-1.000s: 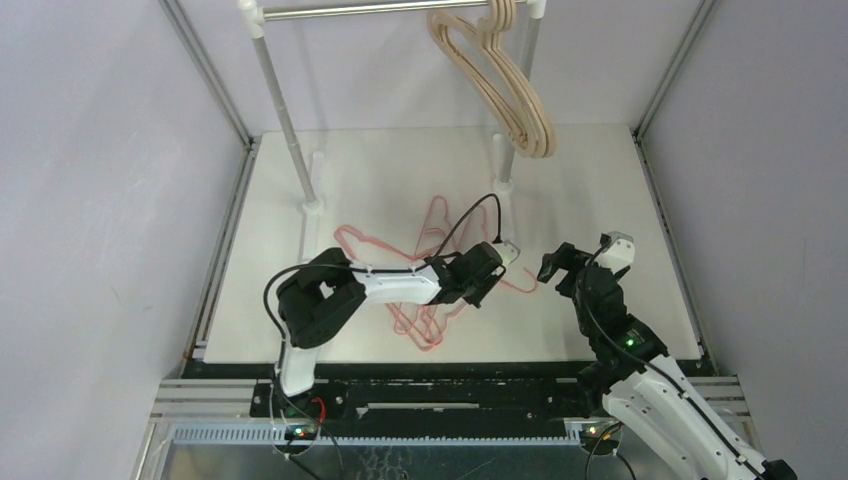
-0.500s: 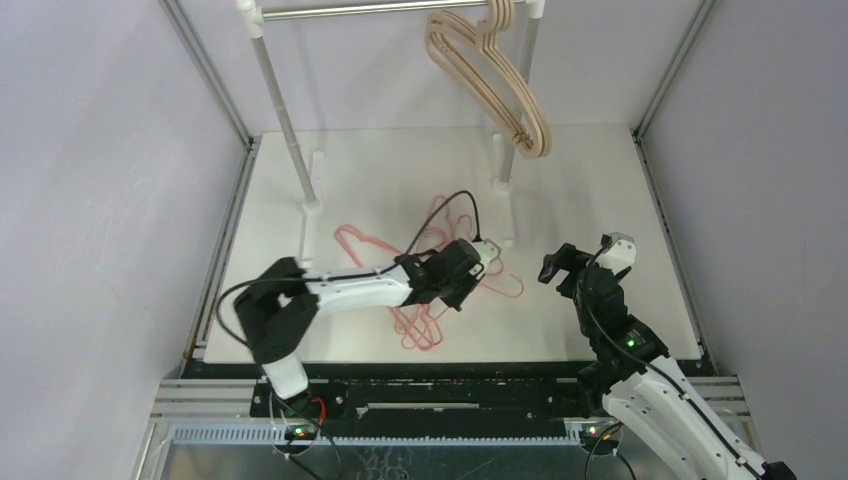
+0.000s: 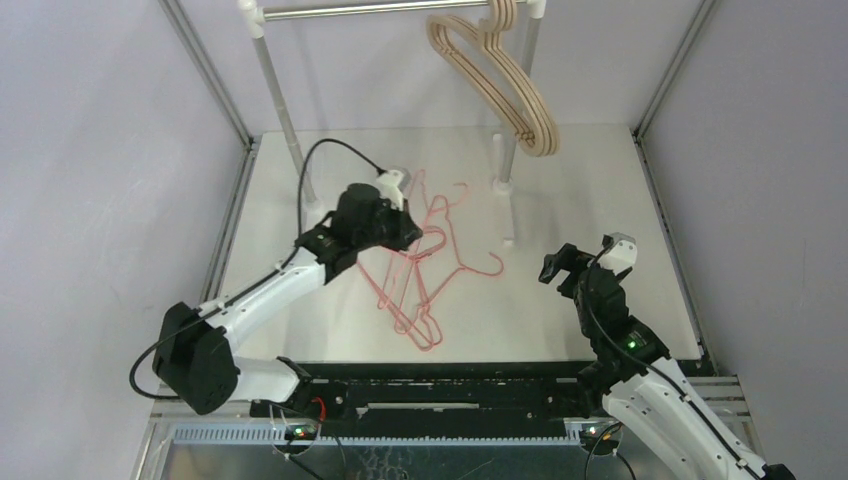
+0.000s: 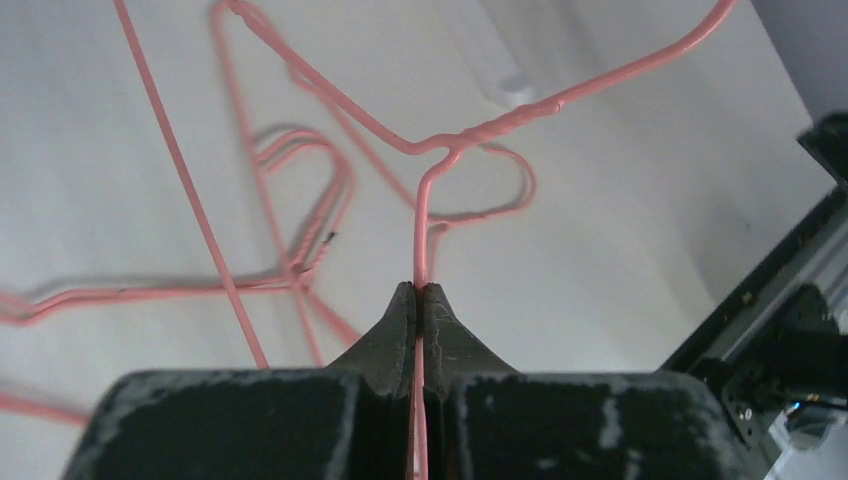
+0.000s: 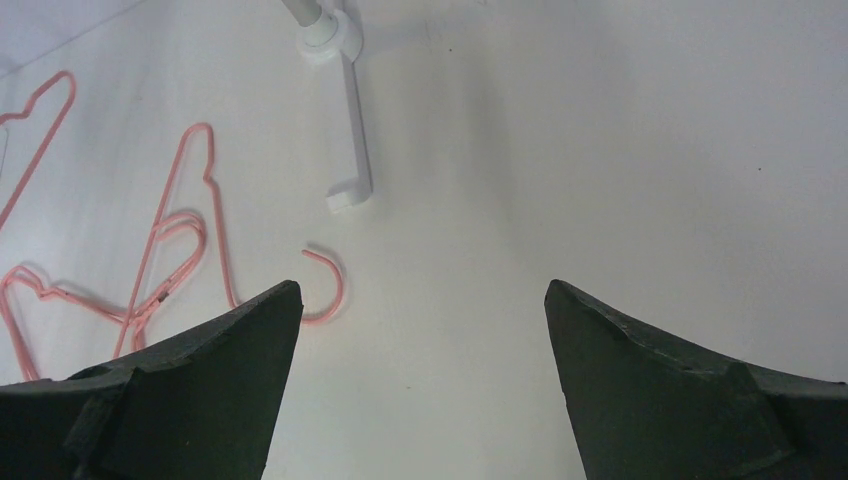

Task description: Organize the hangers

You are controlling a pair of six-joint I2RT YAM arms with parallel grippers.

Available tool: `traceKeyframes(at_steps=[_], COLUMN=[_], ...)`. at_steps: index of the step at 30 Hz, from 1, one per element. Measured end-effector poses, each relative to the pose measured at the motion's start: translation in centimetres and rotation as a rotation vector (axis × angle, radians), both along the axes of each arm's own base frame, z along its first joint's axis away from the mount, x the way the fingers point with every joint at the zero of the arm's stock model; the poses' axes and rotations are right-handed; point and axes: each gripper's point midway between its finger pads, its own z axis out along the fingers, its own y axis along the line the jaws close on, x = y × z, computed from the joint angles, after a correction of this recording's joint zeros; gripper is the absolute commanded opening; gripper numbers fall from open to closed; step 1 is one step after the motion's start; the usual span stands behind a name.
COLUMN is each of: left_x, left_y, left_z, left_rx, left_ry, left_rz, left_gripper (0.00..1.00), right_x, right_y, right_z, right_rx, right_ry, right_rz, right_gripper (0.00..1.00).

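Note:
Several thin pink wire hangers (image 3: 420,320) lie tangled on the white table (image 3: 600,180). My left gripper (image 3: 405,232) is over their back-left part. In the left wrist view it (image 4: 420,290) is shut on the straight wire of one pink hanger (image 4: 455,145), just below the twisted neck and hook. Beige wooden hangers (image 3: 505,85) hang at the right end of the silver rail (image 3: 370,10). To the right of the pile my right gripper (image 3: 572,262) is open and holds nothing. Its view shows one pink hook (image 5: 325,285) ahead of the left jaw.
The rail's two uprights stand on white feet (image 3: 312,208) (image 5: 350,150) at the back of the table, close to the pile. Grey walls and metal frame posts close in both sides. Bare table surface (image 5: 600,180) stretches to the right of the hangers.
My left arm has stretched out and swung from the middle right of the pile to its back left, pulling the gripped pink hanger along. The right arm has not moved.

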Motion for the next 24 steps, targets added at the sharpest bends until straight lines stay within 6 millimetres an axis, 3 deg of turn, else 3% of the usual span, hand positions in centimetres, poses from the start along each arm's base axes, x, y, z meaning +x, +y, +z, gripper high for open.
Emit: traceKeyframes(at_steps=[4, 10, 15, 21, 24], left_x=[2.5, 4.1, 5.6, 7.8, 9.2], left_y=[3.7, 4.4, 4.4, 4.0, 3.7], left_z=[1.2, 6.5, 12.3, 21.5, 24.3], left_rx=[-0.079, -0.223, -0.356, -0.532, -0.596], left_ry=[0.009, -0.068, -0.156, -0.29, -0.333], left_rz=[0.131, 0.165, 0.177, 0.159, 0.155], left_gripper=[0.0, 0.0, 0.0, 0.0, 0.0], right_x=[0.0, -0.1, 0.0, 0.2, 0.2], right_y=[0.0, 0.0, 0.2, 0.3, 0.4], right_z=[0.1, -0.1, -0.6, -0.8, -0.7], right_rx=[0.002, 0.003, -0.002, -0.005, -0.003], right_ry=[-0.003, 0.005, 0.024, 0.031, 0.027], right_rz=[0.0, 0.002, 0.005, 0.008, 0.008], right_gripper=[1.0, 1.0, 1.0, 1.0, 1.0])
